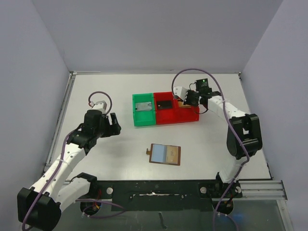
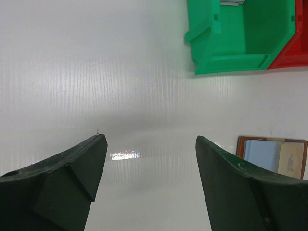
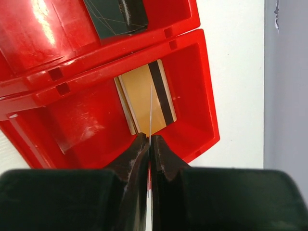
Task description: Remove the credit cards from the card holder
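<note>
The white table (image 1: 96, 96) carries a row of three bins: a green bin (image 1: 144, 120), a middle red bin (image 1: 166, 119) and a right red bin (image 1: 188, 115). The card holder (image 1: 165, 154) lies open and flat nearer the arm bases, well apart from both grippers. The left gripper (image 2: 149, 139) hangs over bare table with its fingers spread. The right gripper (image 3: 148, 140) is above the right red bin, pressed together on a thin card (image 3: 150, 115) seen edge-on. Beneath it, a gold-yellow credit card (image 3: 137, 94) with a black stripe lies in that bin.
</note>
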Robot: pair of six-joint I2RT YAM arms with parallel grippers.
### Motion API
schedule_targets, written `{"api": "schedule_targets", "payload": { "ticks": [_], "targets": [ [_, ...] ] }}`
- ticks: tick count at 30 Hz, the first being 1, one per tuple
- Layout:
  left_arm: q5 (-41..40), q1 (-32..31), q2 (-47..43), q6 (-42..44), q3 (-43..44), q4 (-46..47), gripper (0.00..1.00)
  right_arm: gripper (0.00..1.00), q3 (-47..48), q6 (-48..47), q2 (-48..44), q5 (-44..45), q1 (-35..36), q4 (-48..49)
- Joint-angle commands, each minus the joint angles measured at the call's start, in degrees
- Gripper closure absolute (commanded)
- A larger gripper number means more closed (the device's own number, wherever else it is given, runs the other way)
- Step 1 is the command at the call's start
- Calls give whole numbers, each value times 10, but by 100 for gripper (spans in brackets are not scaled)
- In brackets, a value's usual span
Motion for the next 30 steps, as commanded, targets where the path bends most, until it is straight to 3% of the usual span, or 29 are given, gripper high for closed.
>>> {"api": "schedule_targets", "payload": {
  "ticks": [1,20,24,30],
  "targets": [
    [0,8,-3,11,6,37,25,100,41,-45,20,-2,8,12],
    [16,18,5,15,7,40,25,100,108,-108,114,27,14,27],
    [20,20,7,15,7,41,24,90,122,-119,134,26,13,4],
    [26,25,12,16,7,42,24,86,120,-115,142,24,15,-9]
  ]
}}
